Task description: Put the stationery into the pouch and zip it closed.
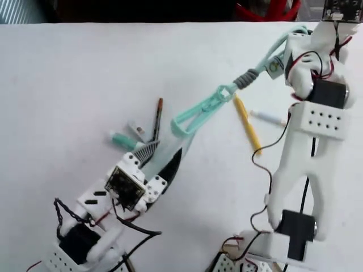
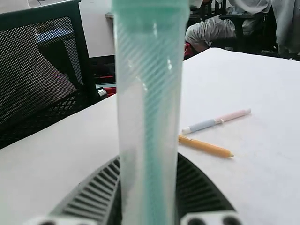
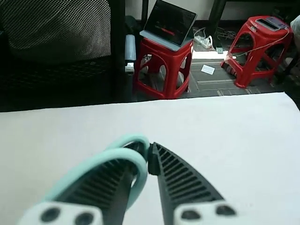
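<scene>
With the left tool [image 2: 148, 164] clamped on the translucent mint-green pouch [image 2: 147, 93] and the right tool [image 3: 149, 157] seemingly pinching its mint cord loop [image 3: 93, 165], pull evenly, without jerking.

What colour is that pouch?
The pouch is pale mint green, faintly striped; the left wrist view shows it best.

Premises present as an office-type workroom or robotics lab, not a dwelling. A white table [image 1: 68, 73] carries white-shelled robot arms [image 1: 309, 164] with exposed wiring, and a black mesh office chair [image 3: 56, 33] stands just beyond its far edge. On the tiled floor [image 3: 211, 84] behind are two red plastic stools [image 3: 164, 61], one bearing an open laptop [image 3: 169, 23], with a power strip [image 3: 202, 41] and cables between them.
</scene>
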Robot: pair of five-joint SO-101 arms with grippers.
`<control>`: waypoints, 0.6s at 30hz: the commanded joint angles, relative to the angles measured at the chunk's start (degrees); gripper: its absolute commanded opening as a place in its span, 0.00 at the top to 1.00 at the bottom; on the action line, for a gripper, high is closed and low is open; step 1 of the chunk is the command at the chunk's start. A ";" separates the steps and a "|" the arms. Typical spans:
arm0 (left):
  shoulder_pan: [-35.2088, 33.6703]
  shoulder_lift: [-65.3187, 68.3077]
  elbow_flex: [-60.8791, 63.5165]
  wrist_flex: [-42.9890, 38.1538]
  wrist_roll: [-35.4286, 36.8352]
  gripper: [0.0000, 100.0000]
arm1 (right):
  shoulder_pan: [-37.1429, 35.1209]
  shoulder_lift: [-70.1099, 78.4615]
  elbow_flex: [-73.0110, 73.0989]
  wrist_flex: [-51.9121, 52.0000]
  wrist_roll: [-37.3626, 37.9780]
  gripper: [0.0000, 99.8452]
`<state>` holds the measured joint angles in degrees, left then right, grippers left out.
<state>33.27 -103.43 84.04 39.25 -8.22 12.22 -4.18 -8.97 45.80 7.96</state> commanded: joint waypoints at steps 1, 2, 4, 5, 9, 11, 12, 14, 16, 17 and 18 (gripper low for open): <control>0.75 -1.45 -0.53 0.00 0.79 0.93 | 0.84 3.65 -0.70 -6.11 0.35 0.98; 0.75 -1.45 -0.53 0.00 0.79 0.93 | 1.19 5.14 -0.70 -7.43 0.35 0.98; 0.75 -1.45 -0.53 0.09 0.79 0.93 | 1.54 8.04 -0.70 -9.80 0.18 0.98; 0.75 -1.45 -0.53 0.09 0.79 0.93 | 1.80 9.63 -0.70 -10.77 0.26 0.98; 0.75 -1.45 -0.44 0.09 0.79 0.93 | 1.98 16.04 -0.79 -13.67 0.44 0.98; 0.75 -1.45 -0.44 0.09 0.79 0.93 | 1.98 19.12 -0.79 -14.20 0.44 0.98; 0.75 -1.45 -0.44 0.09 0.79 0.93 | 1.98 20.53 -0.79 -14.20 0.44 0.98; 0.75 -1.45 -0.44 0.09 0.79 0.93 | 1.71 23.16 -0.79 -14.20 0.53 0.98; 0.75 -1.45 -0.44 0.09 0.79 0.93 | 1.63 25.54 -0.79 -14.20 0.53 0.98; 0.75 -1.45 -0.44 0.09 0.79 0.93 | 1.63 26.24 -0.79 -14.37 0.53 0.98; 0.75 -1.45 -0.44 0.09 0.79 0.93 | 1.63 26.77 -0.79 -14.46 0.53 0.98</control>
<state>33.36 -103.43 84.13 39.34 -8.13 12.75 22.02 -8.97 33.23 7.96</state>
